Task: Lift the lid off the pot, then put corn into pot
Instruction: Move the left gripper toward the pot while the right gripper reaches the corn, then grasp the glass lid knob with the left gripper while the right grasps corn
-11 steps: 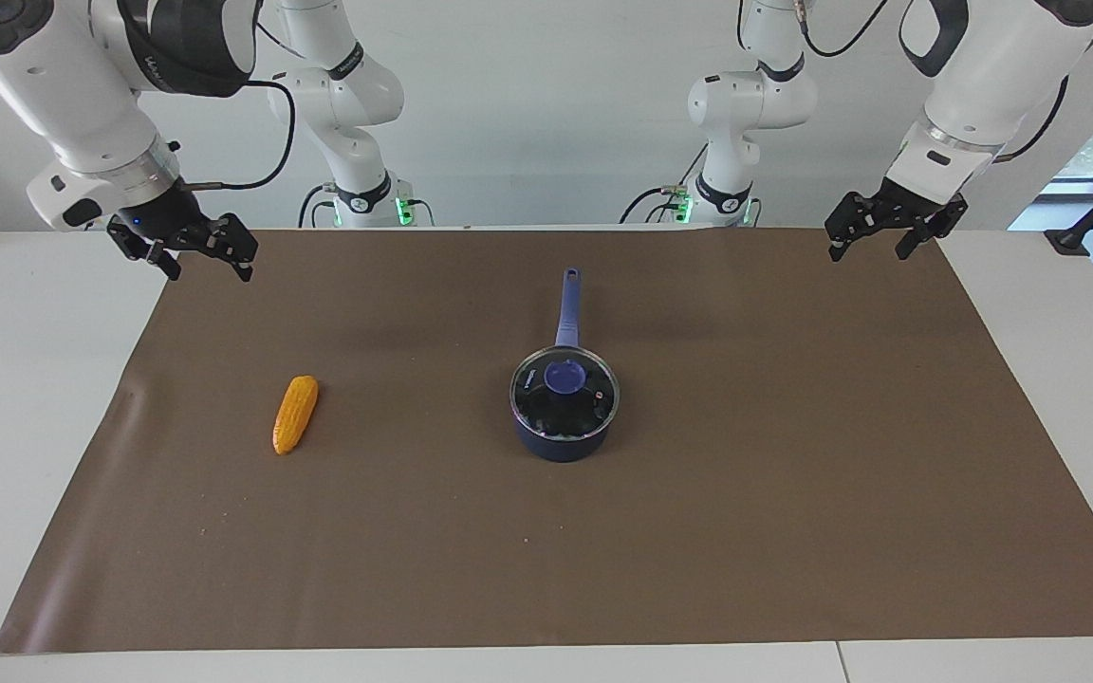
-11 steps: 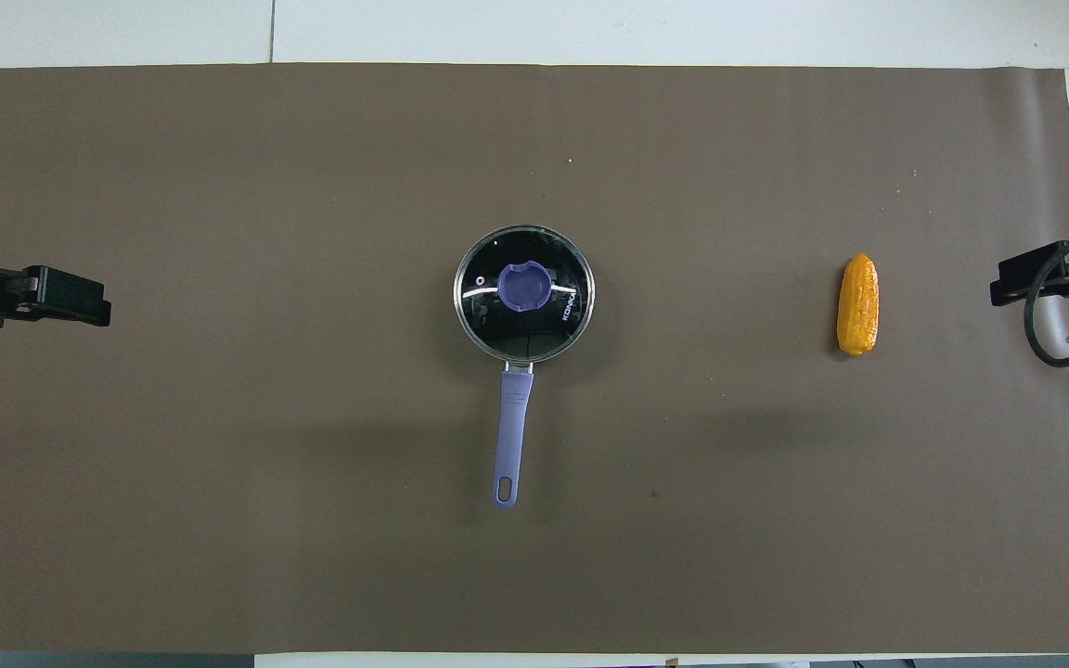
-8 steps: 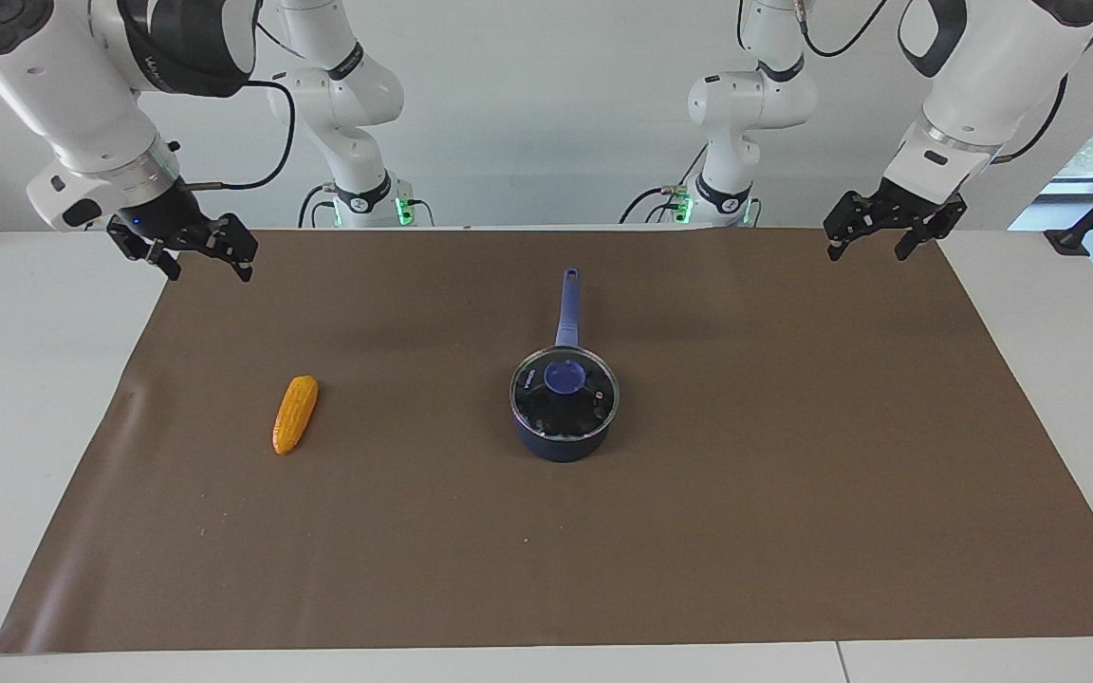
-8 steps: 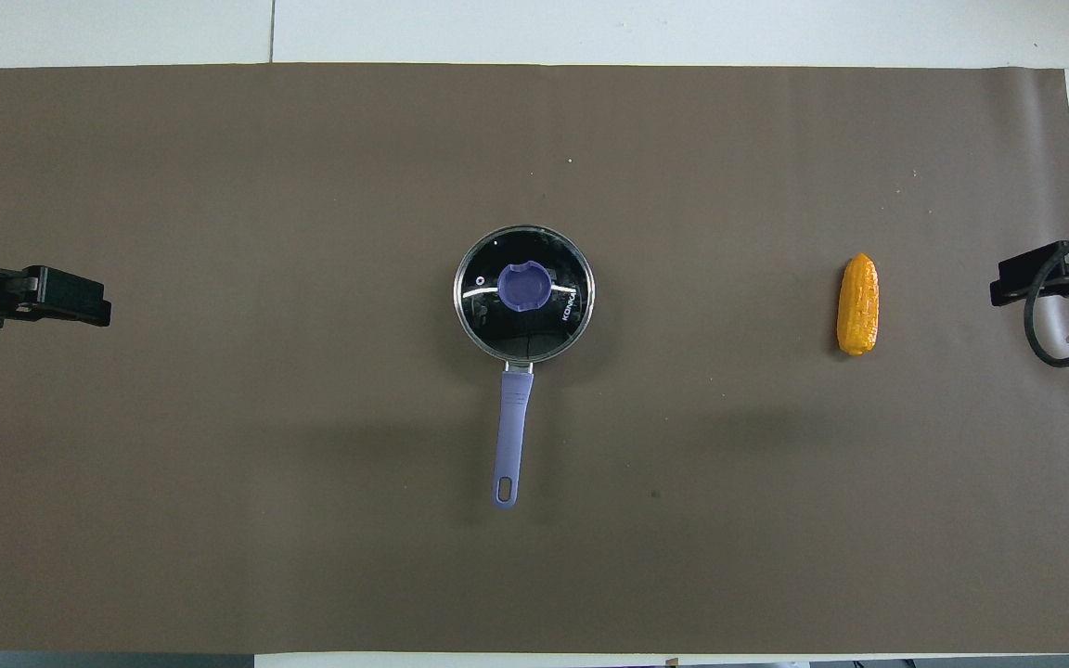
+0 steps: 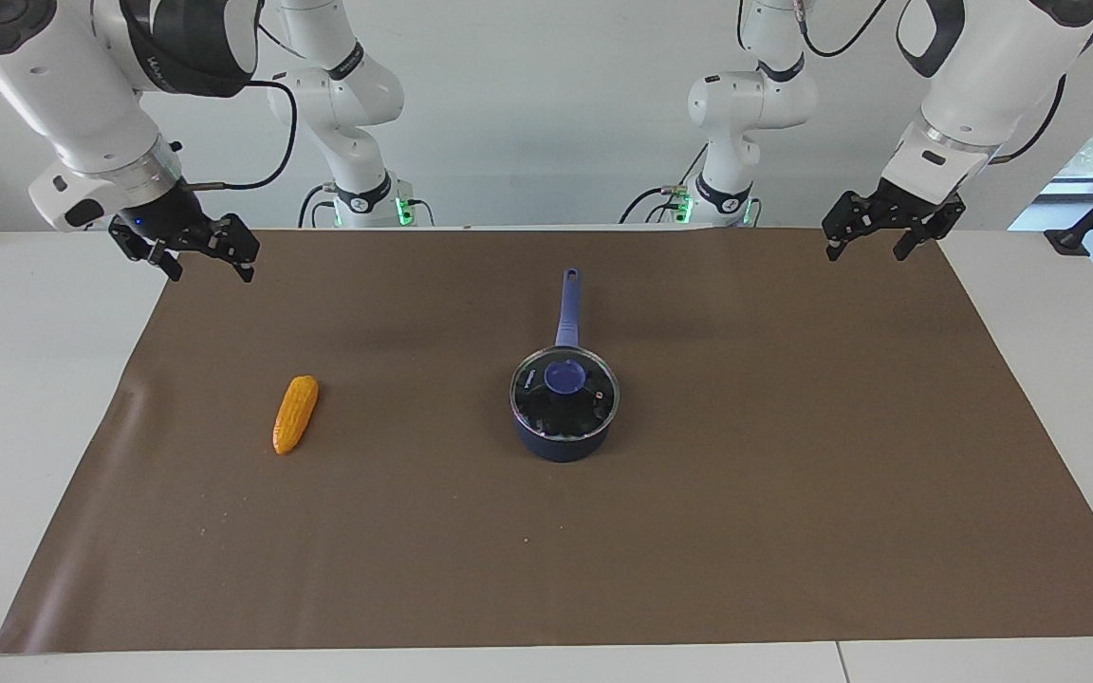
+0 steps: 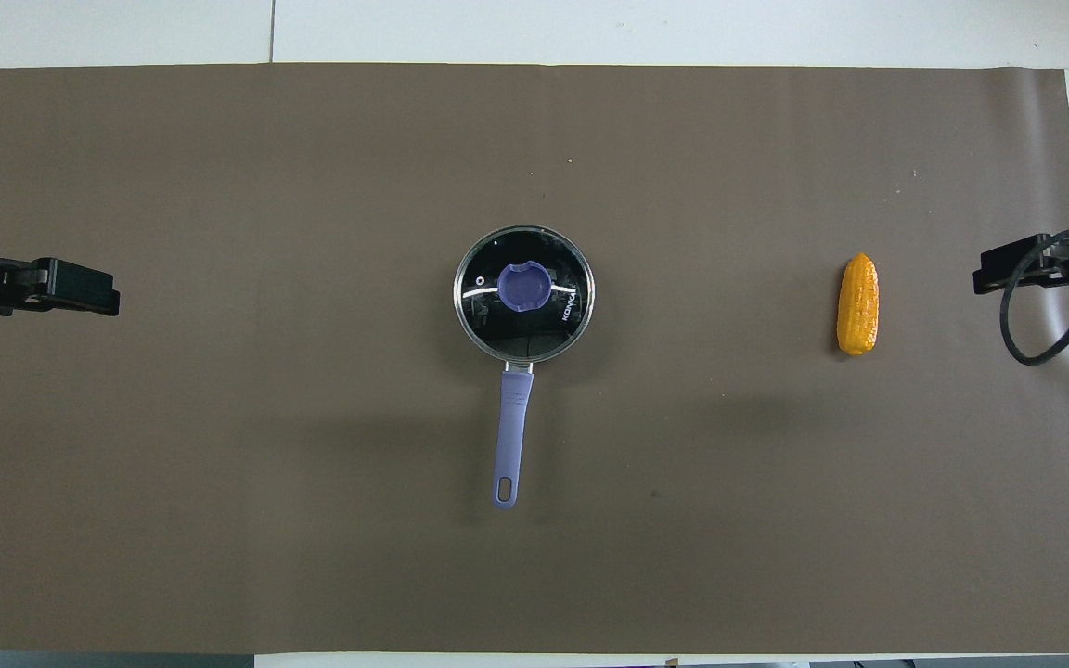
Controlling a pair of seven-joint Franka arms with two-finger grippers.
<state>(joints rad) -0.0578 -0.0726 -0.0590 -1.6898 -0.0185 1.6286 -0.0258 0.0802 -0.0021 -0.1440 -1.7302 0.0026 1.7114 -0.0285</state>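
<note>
robot lab: arms [image 5: 82, 104], papered table [image 5: 793, 474]

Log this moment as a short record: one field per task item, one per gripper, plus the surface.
lid: seated on the pot, knob up, untouched
pot: mid-mat, handle pointing toward the robots
corn: lying flat on the mat toward the right arm's end, apart from the pot
left gripper: open, empty, raised over the mat's edge at the left arm's end
right gripper: open, empty, raised over the mat's edge at the right arm's end
brown mat: covers the white table
progress: no step done
</note>
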